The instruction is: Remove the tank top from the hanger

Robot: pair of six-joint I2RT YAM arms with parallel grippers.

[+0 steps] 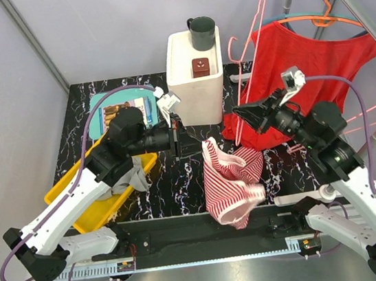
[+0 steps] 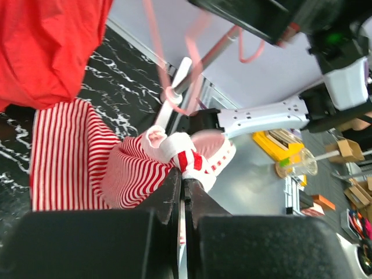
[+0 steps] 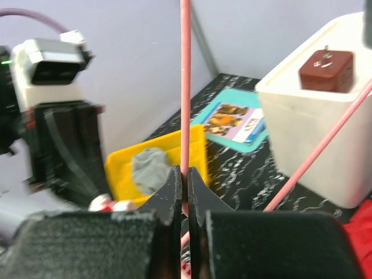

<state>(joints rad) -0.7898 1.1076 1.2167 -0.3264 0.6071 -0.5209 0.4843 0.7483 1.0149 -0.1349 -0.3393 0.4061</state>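
The left gripper (image 2: 182, 180) is clenched on a white-and-red edge band (image 2: 181, 152) of the tank top (image 1: 231, 180). In the left wrist view the band bunches directly above the closed fingertips. The red-and-white striped fabric spreads away from the fingertips to the left of that view.

The right gripper (image 3: 186, 174) is clenched on a thin pink rod of the hanger (image 3: 185, 87). The rod runs upright between the closed fingers. A second pink rod slants off to the right.

In the top view the left gripper (image 1: 187, 140) and the right gripper (image 1: 240, 114) face each other above the middle of the desk (image 1: 172, 177). The tank top hangs between them, crumpled, and its lower part hangs down toward the desk. The hanger (image 1: 254, 52) rises from the right gripper toward the back wall. Whether its lower end sits inside the tank top cannot be told.

- Behind the grippers: a white box (image 1: 194, 84) carrying a dark mug (image 1: 203, 33) and a brown plug (image 1: 199, 66).
- Left side: a yellow tray (image 1: 89, 209) holding a grey cloth (image 1: 134, 179).
- Right side: a red garment (image 1: 323, 60) hanging from a rail (image 1: 358, 7).
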